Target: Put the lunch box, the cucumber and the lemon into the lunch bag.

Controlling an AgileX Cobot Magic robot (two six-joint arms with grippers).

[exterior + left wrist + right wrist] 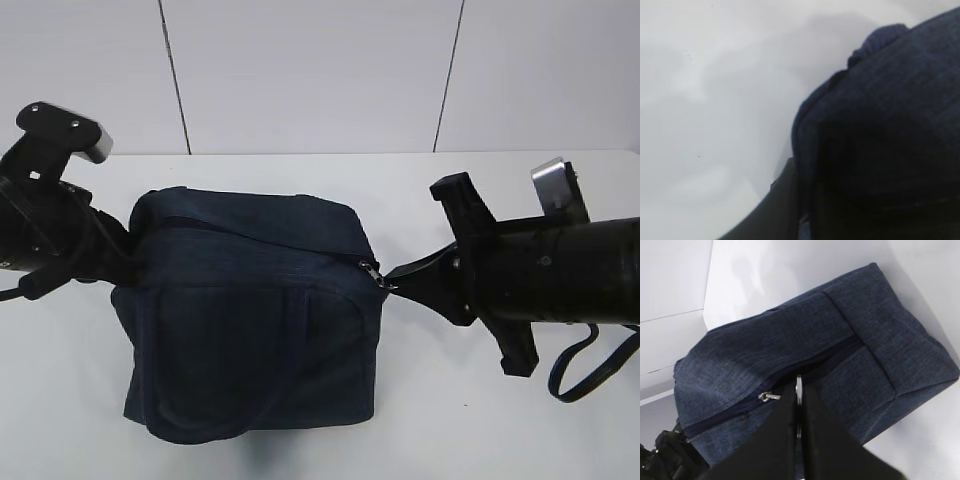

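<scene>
On the white table (300, 455), nearest the exterior camera, the lunch bag (250, 310) sits alone, its front face carrying one strap handle (250, 420) that sags toward the lower edge. Its zipper (260, 235) runs closed across the top. At the bag's right corner the right gripper (388, 282) has its fingers pressed together on the metal ring pull (799, 386), seen edge-on between them in the right wrist view. At the bag's left end the left gripper (128, 258) is pressed against the fabric; its jaws are closed, and the left wrist view shows dark cloth bunched beside one finger (775, 210), though whether it pinches that cloth I cannot tell. Behind the table stands a pale panelled wall (320, 70).
</scene>
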